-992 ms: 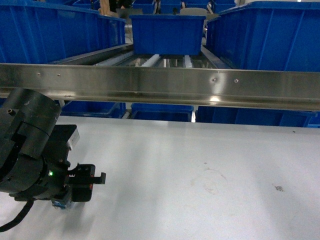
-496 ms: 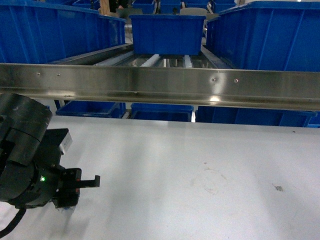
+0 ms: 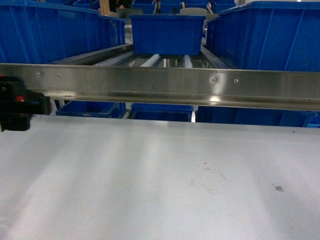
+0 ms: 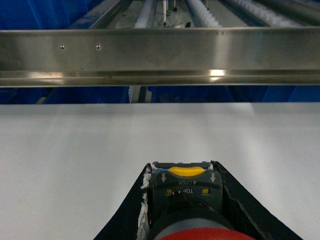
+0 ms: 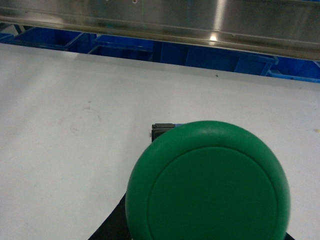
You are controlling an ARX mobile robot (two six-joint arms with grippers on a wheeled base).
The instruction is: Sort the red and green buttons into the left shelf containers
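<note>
Left gripper (image 4: 184,200) clamped on red button (image 4: 185,192), right gripper clasping green button (image 5: 207,182)

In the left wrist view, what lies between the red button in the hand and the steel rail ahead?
Only bare white table lies between the red button and the steel rail; the left wrist view shows nothing else there.

**Steel rail and white table in view**

A wide white table (image 3: 165,175) is seen across the foreground, marked by faint scuffs (image 3: 212,182). Behind it a brushed steel rail (image 3: 175,85) is stretched from side to side, studded with small screws. Beyond the rail, roller tracks (image 3: 165,60) are glimpsed running back.
</note>
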